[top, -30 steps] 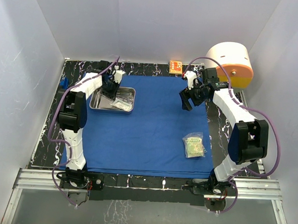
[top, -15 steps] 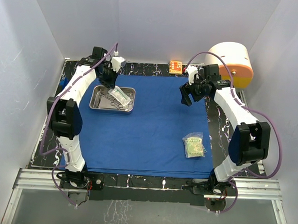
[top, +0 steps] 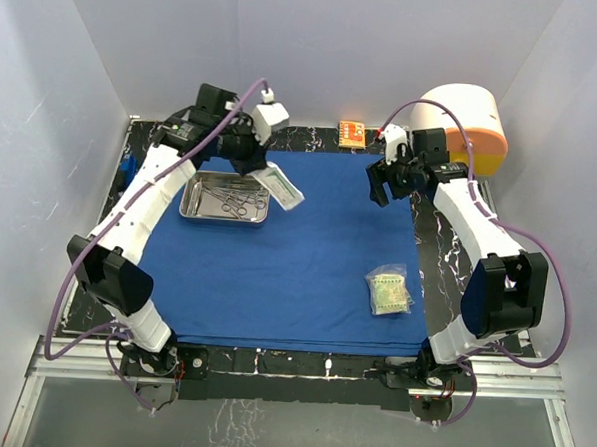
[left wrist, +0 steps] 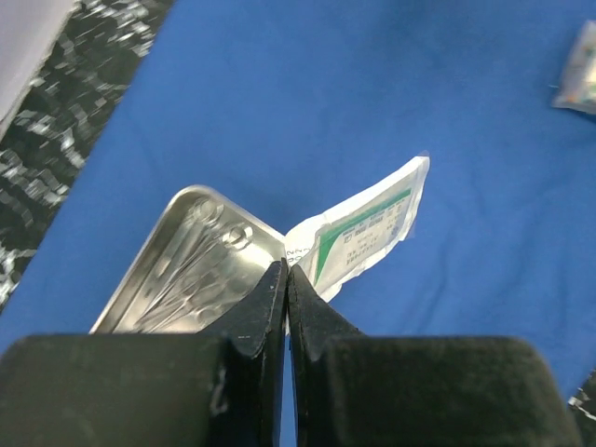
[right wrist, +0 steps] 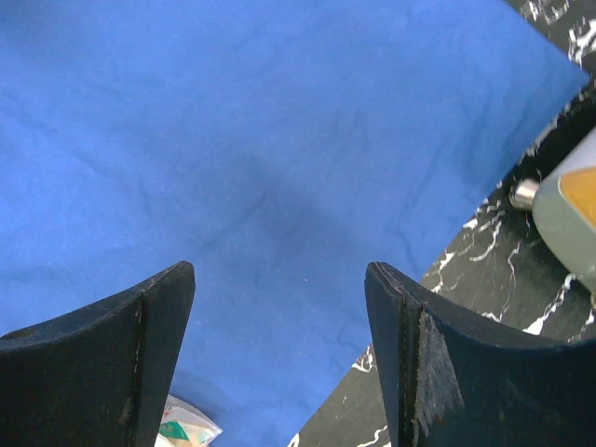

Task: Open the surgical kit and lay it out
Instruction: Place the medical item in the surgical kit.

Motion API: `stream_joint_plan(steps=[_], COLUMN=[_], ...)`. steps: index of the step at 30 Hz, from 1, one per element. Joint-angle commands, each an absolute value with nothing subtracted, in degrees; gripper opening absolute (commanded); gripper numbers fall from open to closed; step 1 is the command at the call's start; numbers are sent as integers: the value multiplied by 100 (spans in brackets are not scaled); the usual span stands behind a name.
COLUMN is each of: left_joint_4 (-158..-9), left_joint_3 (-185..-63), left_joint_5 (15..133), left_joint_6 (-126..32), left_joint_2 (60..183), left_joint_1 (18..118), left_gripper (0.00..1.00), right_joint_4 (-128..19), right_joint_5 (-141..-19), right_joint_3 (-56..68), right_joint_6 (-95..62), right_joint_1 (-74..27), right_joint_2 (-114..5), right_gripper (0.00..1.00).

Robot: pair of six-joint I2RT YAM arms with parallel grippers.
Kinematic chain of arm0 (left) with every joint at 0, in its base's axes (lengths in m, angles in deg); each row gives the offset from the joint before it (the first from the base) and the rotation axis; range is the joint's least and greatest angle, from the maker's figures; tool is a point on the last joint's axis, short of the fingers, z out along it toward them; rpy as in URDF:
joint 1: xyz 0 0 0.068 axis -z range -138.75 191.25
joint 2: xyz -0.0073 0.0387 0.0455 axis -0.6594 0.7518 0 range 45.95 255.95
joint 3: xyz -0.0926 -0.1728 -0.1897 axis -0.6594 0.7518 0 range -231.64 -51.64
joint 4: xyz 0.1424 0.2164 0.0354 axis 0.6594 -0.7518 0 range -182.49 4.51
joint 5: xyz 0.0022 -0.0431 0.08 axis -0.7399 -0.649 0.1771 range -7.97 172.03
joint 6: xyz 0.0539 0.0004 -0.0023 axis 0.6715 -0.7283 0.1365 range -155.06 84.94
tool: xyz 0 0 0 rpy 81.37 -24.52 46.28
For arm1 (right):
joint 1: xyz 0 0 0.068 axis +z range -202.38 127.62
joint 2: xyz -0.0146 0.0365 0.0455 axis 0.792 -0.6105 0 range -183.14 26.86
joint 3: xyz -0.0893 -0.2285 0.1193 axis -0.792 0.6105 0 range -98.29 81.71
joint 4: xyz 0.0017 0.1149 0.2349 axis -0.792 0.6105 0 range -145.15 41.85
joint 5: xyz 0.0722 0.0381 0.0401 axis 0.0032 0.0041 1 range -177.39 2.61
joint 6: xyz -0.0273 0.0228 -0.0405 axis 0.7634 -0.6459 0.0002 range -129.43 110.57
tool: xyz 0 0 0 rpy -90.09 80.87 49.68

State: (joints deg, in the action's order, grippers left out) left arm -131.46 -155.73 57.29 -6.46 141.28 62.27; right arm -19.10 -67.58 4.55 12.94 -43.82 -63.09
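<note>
The royal-blue cloth (top: 297, 253) of the surgical kit lies spread flat over the table. The shiny steel tray (top: 191, 204) sits at its back left with slim metal instruments (top: 230, 195) inside. My left gripper (top: 259, 167) hangs just right of the tray, shut on one end of a white sealed packet (top: 283, 189) with green print. In the left wrist view the packet (left wrist: 365, 231) sticks out past the shut fingertips (left wrist: 287, 272), over the cloth beside the tray (left wrist: 182, 275). A second packet (top: 388, 291) rests on the cloth at the right. My right gripper (top: 385, 186) hovers open over the cloth's back right corner (right wrist: 279, 168), holding nothing.
A big cream-and-orange cylinder (top: 469, 127) stands at the back right, close behind the right arm. A small orange box (top: 351, 134) lies by the back wall. Black marbled table (top: 447, 251) borders the cloth. White walls enclose three sides.
My left gripper has lifted the packet out of the tray and carried it to the right, clear of the tray's edge. The right gripper shifted slightly back and stays open.
</note>
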Motion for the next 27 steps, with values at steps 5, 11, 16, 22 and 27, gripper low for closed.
stream_joint_plan(steps=[5,11,16,22,27], left_joint_4=[-13006,-12807,-12903,-12986,-12968], left_joint_3=[-15058,-14977,-15292,-15749,-15983], left_joint_5=[5048,4663,4264,3861,3780], left_joint_6=[-650,-673,-610,-576,-562], left_joint_2=[14215,14857,15660,16446,16867], left_joint_1=[7378,8137,8604,8783,8902], left_gripper=[0,0,0,0,0], right_joint_4=[-2345,-2327,-2278,-2317,-2470], right_joint_5=[-7327,-7476,-7431,-7183,-6828], right_joint_3=[777,744,697,742,973], right_joint_6=[715,728,669,542,462], right_joint_1=[-4584,-4657,-4828,-5164,-5550], right_joint_2=[-6129,-5758,-5562,-5257,-5037], right_gripper=[73,75,75,77,79])
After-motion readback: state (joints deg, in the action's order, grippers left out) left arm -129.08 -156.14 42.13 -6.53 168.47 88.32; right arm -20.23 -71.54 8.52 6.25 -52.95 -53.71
